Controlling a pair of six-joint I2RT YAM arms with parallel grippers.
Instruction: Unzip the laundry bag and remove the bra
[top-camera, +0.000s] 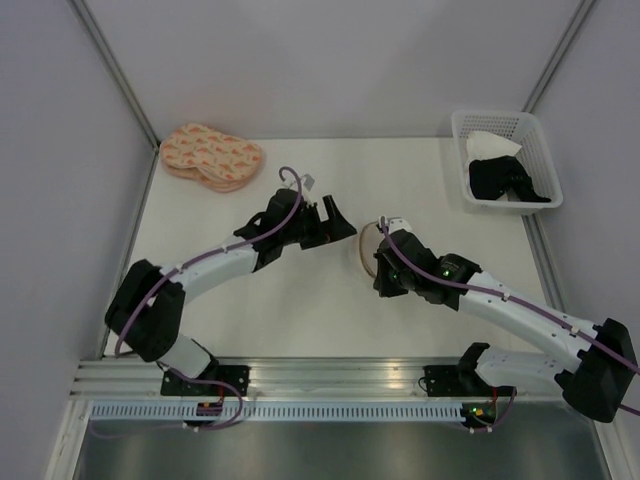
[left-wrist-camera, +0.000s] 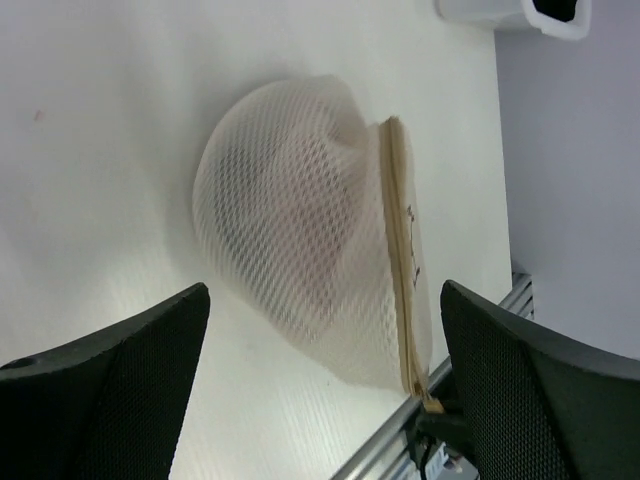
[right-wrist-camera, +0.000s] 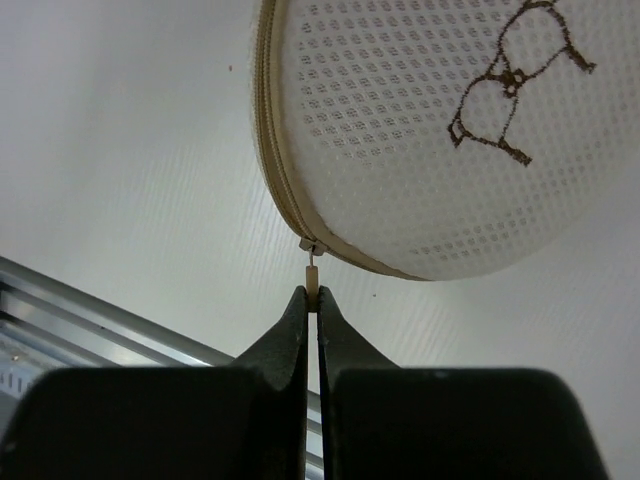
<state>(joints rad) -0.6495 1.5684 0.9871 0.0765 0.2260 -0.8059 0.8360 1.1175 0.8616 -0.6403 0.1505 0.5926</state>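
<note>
Near the middle of the tabletop in the top view, the laundry bag (top-camera: 362, 250) lies between the left gripper (top-camera: 333, 218) and the right gripper (top-camera: 380, 275). Peach pads (top-camera: 210, 155) sit at the far left corner, and a white basket (top-camera: 500, 114) holding a black garment (top-camera: 505, 180) sits at the far right.

In the left wrist view, the left gripper's fingers (left-wrist-camera: 110, 390) are spread wide, apart from the bag's mesh side. A dim pinkish shape (left-wrist-camera: 300, 235) shows through the mesh.

In the right wrist view, the right gripper's fingers (right-wrist-camera: 290, 340) are pressed together on the zipper pull (right-wrist-camera: 313, 270), below the face with the dark line drawing (right-wrist-camera: 505, 90).
</note>
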